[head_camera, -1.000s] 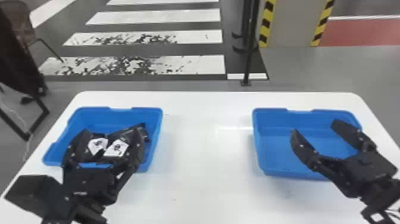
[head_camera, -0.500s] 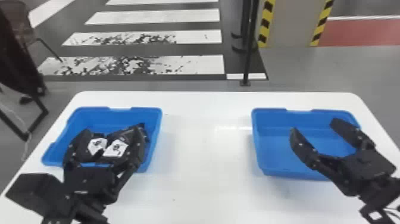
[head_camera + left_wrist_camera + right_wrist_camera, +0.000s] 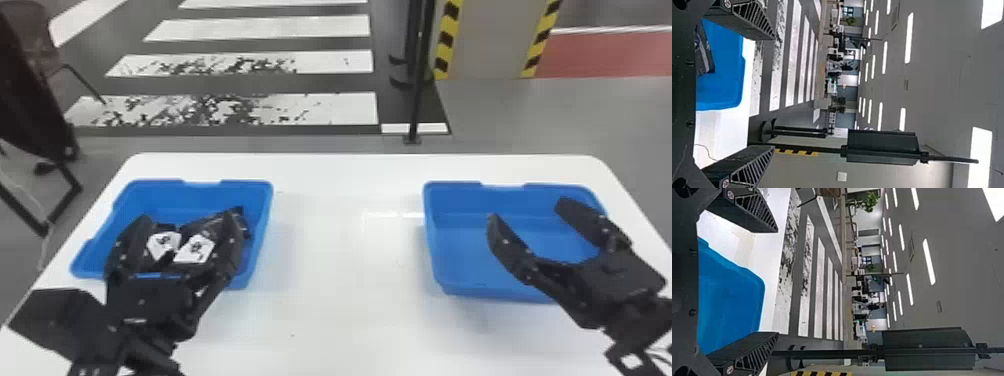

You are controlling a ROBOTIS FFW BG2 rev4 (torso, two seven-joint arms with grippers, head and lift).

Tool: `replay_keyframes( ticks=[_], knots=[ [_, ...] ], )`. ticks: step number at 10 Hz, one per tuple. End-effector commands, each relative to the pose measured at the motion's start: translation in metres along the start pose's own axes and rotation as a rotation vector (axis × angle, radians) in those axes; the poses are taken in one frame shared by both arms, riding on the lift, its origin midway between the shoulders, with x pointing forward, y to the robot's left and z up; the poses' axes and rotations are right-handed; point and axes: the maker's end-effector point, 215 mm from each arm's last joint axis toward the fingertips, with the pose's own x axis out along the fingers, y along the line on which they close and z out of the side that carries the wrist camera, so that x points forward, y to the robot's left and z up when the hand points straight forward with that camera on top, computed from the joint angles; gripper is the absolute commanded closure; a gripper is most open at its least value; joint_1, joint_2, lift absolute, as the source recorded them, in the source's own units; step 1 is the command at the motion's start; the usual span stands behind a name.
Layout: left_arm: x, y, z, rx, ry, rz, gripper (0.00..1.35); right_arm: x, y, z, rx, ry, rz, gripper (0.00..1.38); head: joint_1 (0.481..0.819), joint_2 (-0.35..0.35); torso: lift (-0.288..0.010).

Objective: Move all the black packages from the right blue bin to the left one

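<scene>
Black packages (image 3: 197,247) lie inside left bin (image 3: 269,210). Left gripper (image 3: 189,216), spread wide, hangs over it; right gripper (image 3: 527,209), also wide, well right of it. Transfer judged complete. Risk: needless lowering, fingers so close above, could snag packages or rim.

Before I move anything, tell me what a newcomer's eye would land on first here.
Probably the left blue bin and right blue bin, vivid on the white table, the left one holding white-labelled black packages. Next, the left gripper and right gripper, each over its own side's bin, jaws apart. Beyond the table, bold white stripes cross the dark floor.
</scene>
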Motion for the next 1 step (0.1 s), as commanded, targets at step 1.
replay_keyframes(
  ticks=[1],
  knots=[
    [-0.0002,0.0006,-0.0005,-0.005,0.002,0.001,0.07,0.0000,0.0000,0.0012,-0.001,-0.002,-0.001,0.09,0.695,0.074,-0.170]
  ],
)
